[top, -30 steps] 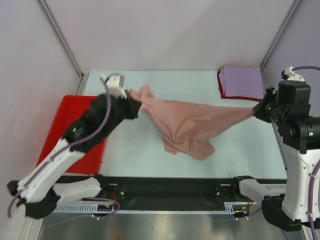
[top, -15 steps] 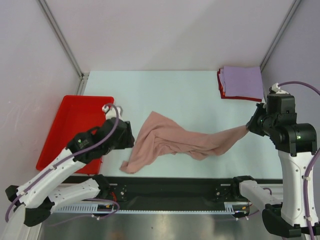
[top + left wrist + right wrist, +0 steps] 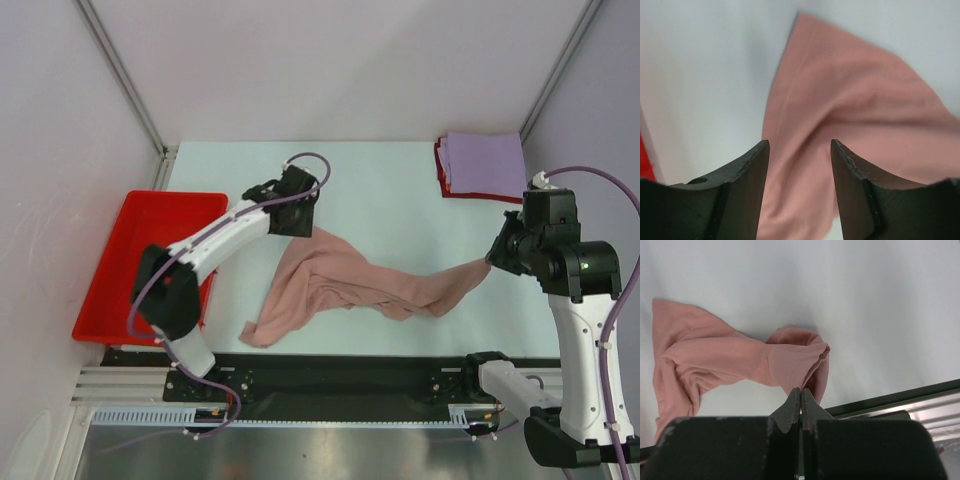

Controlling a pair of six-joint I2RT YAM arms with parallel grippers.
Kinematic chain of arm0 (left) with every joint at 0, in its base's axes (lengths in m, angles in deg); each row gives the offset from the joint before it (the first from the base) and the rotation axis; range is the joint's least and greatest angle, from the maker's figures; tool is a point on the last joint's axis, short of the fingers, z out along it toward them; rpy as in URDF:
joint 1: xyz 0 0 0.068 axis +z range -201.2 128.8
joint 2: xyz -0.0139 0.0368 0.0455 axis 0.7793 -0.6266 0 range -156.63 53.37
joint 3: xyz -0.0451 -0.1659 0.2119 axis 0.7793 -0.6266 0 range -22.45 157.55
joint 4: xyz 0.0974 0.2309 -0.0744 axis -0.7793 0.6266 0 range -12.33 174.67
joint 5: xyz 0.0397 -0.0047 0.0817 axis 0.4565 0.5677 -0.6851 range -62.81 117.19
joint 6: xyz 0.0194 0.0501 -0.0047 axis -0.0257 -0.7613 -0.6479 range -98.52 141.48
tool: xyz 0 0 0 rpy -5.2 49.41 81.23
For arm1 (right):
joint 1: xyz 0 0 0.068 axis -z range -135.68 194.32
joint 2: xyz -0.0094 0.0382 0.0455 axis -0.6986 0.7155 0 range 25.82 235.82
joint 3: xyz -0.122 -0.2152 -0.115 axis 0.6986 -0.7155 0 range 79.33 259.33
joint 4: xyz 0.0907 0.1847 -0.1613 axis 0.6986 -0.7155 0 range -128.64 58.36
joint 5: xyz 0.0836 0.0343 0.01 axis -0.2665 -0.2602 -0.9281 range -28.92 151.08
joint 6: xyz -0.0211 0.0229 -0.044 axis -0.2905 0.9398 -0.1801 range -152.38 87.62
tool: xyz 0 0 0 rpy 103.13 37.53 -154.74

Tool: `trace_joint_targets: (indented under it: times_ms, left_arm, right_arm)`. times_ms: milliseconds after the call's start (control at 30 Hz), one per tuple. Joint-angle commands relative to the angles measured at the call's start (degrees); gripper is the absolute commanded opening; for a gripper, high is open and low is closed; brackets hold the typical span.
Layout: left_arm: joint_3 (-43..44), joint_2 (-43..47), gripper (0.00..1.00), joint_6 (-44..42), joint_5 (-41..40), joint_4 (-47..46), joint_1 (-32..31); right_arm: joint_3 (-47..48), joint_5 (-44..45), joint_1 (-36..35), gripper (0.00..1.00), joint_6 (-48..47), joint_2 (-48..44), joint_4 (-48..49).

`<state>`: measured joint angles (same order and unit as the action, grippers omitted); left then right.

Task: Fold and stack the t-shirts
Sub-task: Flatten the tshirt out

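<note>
Right gripper [image 3: 800, 391] pinches the pink tee [image 3: 340, 280] at its 3 o'clock end; left gripper [image 3: 799, 147], jaws spread, hangs above its 11 o'clock edge.

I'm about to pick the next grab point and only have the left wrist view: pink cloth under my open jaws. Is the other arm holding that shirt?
Observer: Yes. The right gripper has its jaws shut on the right-hand end of the pink t-shirt.
Operator: How does the rest of it lie?
Observer: Crumpled on the table, one corner trailing toward the near edge. Your left gripper hovers over the far left corner.
Operator: Where is the finished stack?
Observer: At the far right corner of the table, a folded lavender t-shirt lies on top of a red one.
</note>
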<state>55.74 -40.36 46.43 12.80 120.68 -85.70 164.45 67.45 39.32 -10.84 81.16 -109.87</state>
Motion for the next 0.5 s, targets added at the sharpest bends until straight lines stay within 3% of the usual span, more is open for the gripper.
trace_joint_targets:
  times_ms: [0, 100, 300, 467]
  left_arm:
    - [8.7, -7.7, 0.57, -9.2, -0.3, -8.1, 2.2]
    - [16.2, -16.8, 0.57, -9.1, 1.5, -8.1, 4.1]
    - [33.2, -32.3, 0.56, -5.0, -1.5, 3.0, 4.3]
    - [39.3, -36.4, 0.55, 0.4, -3.8, 8.0, 4.2]
  right_arm:
    - [1.0, -1.6, 0.2, 0.0, 1.7, 0.2, 1.9]
    - [1.6, -1.5, 0.2, 0.0, 2.3, 0.7, 1.8]
    - [0.6, -0.7, 0.2, 0.0, 3.1, 0.3, 2.1]
    - [0.6, -0.4, 0.2, 0.0, 3.0, 0.3, 2.7]
